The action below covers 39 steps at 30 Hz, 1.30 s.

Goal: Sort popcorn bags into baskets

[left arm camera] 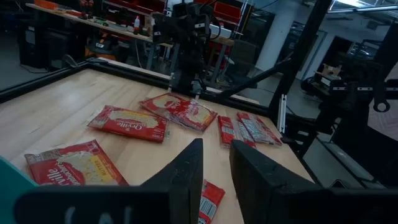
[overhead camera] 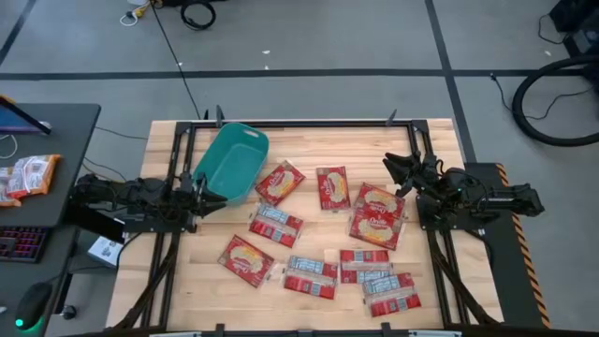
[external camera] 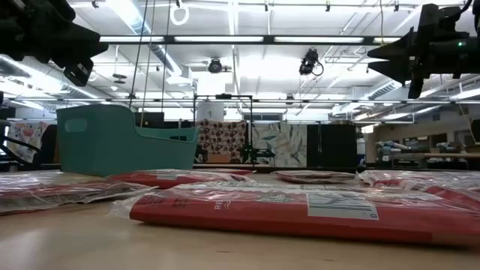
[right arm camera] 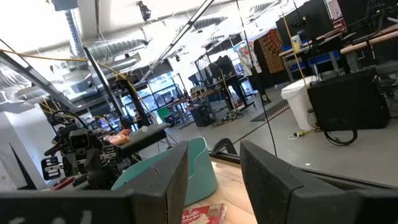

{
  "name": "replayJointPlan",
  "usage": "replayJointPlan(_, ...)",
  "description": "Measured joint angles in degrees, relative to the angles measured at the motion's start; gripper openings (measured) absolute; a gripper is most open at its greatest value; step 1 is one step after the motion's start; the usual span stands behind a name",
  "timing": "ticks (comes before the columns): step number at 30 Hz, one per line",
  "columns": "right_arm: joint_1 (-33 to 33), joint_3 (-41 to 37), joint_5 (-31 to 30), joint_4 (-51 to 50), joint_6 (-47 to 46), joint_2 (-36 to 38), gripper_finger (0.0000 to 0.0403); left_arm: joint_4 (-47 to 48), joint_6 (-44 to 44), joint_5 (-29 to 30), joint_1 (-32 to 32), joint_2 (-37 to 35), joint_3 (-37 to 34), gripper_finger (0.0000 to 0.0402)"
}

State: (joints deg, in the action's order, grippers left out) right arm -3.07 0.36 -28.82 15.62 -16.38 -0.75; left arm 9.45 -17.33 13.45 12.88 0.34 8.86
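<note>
Several flat red popcorn bags lie scattered on the wooden table, among them one (overhead camera: pixel 280 182) next to the basket, one (overhead camera: pixel 332 187) at mid-table, and two overlapping (overhead camera: pixel 376 215) below the right arm. The teal basket (overhead camera: pixel 232 161) stands on its base near the far left, with nothing showing in it; it is also in the low view (external camera: pixel 120 139). My left gripper (overhead camera: pixel 213 193) hovers open at the basket's near corner, above the table (left arm camera: pixel 216 174). My right gripper (overhead camera: pixel 391 167) is open and raised over the far right part of the table (right arm camera: pixel 214 180), pointing toward the basket (right arm camera: pixel 193 165).
More bags lie toward the near edge (overhead camera: pixel 247 259), (overhead camera: pixel 310 276), (overhead camera: pixel 391 293). A side desk on the left holds an orange-white packet (overhead camera: pixel 28 175) and a keyboard (overhead camera: pixel 19 241). Black frame rails (overhead camera: pixel 299 122) run along the table's edges. Bare wood shows at the near left (overhead camera: pixel 187 290).
</note>
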Motion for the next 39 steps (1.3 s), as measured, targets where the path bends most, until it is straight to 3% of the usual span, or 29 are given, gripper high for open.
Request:
replayJointPlan(27, 0.0, 0.0, 0.0, 0.0, 0.0, 0.0, 0.0149, -0.1, 0.1, 0.0, 0.0, 0.0, 0.0, 0.0085)
replayJointPlan(33, 0.0, 0.0, 0.0, 0.0, 0.0, 0.0, 0.0149, -10.1, 5.6, 1.4, -0.1, 0.0, 0.0, 0.0085)
replayJointPlan(39, 0.0, 0.0, 0.0, 0.0, 0.0, 0.0, 0.0149, -11.4, 6.6, 1.4, -0.1, 0.0, 0.0, 0.0085)
